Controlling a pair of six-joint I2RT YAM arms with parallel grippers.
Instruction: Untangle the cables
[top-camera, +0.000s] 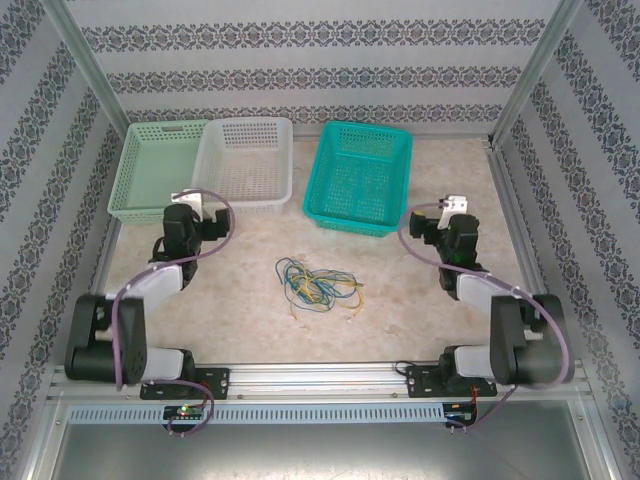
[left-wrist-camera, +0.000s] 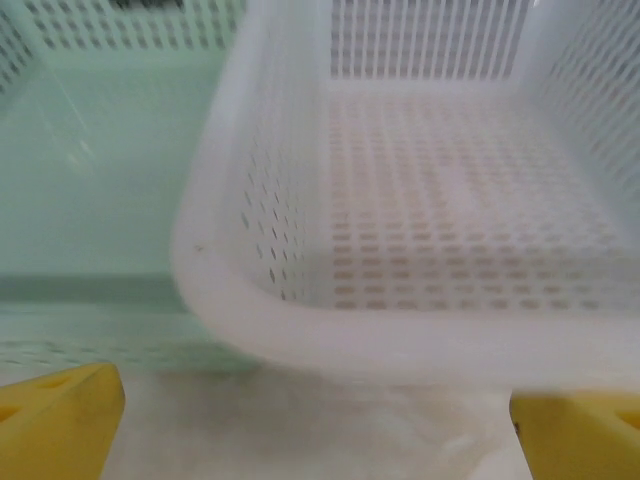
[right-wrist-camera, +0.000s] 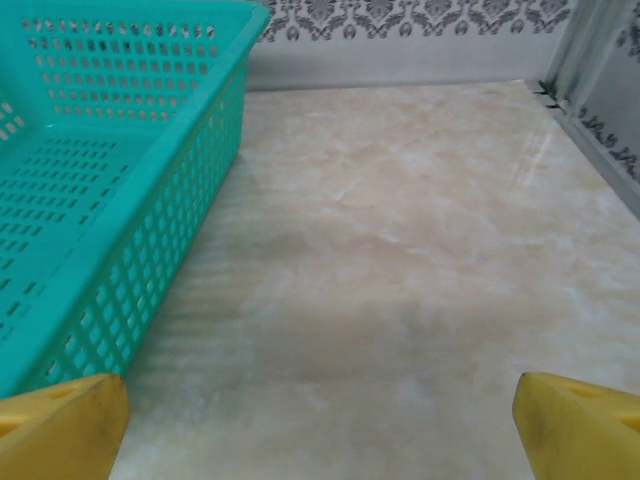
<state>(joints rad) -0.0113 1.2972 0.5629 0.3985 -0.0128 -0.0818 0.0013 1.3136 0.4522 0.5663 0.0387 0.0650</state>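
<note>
Claws first: we see the L claw (left-wrist-camera: 318, 432) spread wide, its yellow fingertips (left-wrist-camera: 60, 420) at the two bottom corners of the left wrist view w/ nothing btwn them. It hangs low over the tabletop (top-camera: 420, 300), just before the near corner of the white basket (left-wrist-camera: 300, 330); we can't tell if it touches the rim. The mint basket (left-wrist-camera: 90, 200) sits against the white one's left side.

The R claw (right-wrist-camera: 320, 430) is likewise wide and holds nothing, w/ yellow tips at the bottom corners of its own view and bare marbled surface under and ahead of it. The teal basket (right-wrist-camera: 150, 250) lies just to its left, apart from it.

Further out, from the top view: all 3 baskets stand in a row along the far edge, w/ mint at the far-left corner, white touching it, and teal past a gap, right of centre. The cables (top-camera: 317, 283), thin yellow, blue & green strands, lie in one loose tangled heap mid-tabletop, a bit toward the near edge. They are btwn the two arms and well apart from both claws and from the baskets. Purple arm cables (top-camera: 118, 340) loop along each arm. Patterned walls (top-camera: 300, 60) close in the far, left & right sides.
</note>
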